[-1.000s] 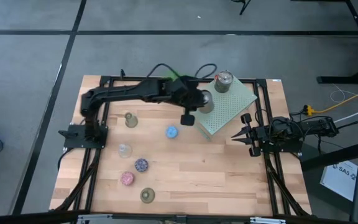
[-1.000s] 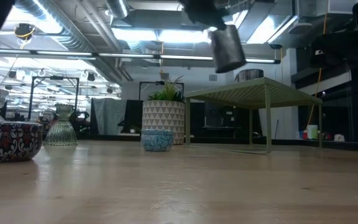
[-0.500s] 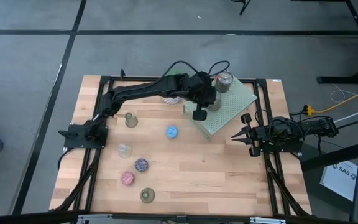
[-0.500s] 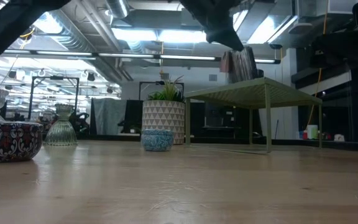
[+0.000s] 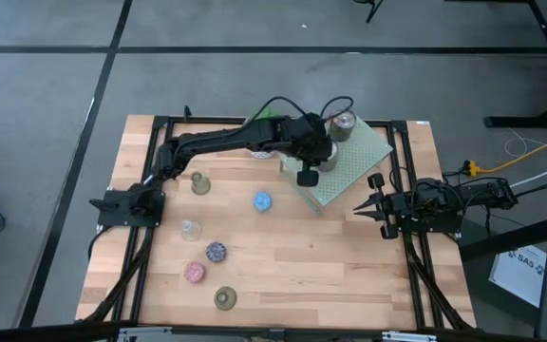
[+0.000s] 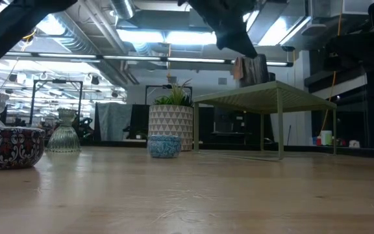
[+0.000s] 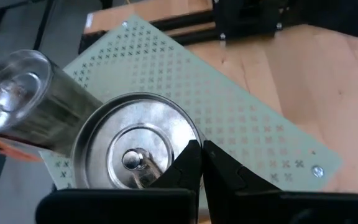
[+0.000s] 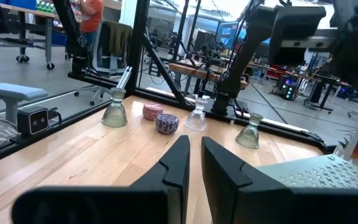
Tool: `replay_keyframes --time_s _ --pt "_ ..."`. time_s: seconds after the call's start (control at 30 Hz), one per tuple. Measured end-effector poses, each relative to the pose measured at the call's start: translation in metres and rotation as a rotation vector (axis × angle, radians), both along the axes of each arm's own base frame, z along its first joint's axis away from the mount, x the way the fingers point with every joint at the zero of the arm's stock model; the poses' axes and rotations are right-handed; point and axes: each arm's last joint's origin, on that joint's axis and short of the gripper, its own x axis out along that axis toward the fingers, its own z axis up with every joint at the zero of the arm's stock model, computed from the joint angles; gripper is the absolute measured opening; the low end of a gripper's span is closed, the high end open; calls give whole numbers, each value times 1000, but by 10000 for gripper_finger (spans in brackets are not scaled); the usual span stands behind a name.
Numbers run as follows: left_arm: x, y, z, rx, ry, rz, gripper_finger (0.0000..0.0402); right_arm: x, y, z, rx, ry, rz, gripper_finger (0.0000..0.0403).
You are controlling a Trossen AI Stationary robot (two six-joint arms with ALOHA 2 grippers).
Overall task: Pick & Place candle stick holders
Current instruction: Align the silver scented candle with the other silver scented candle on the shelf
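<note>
The left gripper [image 7: 199, 163], clamped on a silver holder's [image 7: 132, 152] rim, crowds a second silver holder [image 7: 27, 99] atop the perforated slab [image 7: 229, 106]; right gripper [image 5: 361, 208] waits closed.

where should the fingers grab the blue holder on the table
Grip the blue holder across its round wall, coming straight down from above. It stands upright and alone on bare wood, so there is room on either side for a finger. Its low, bowl-like shape offers little height from the side, so a top-down pinch looks safest.
</note>
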Motion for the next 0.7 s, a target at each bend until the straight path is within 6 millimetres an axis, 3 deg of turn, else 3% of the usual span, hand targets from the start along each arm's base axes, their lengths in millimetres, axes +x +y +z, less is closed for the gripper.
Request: replay_keyframes --time_s 0.43,0.7 --pt "0 6 -1 -3 -4 13 6 0 0 0 0 0 2 43" --pt "1 12 1 1 -37 30 50 0 0 0 0 0 2 43"
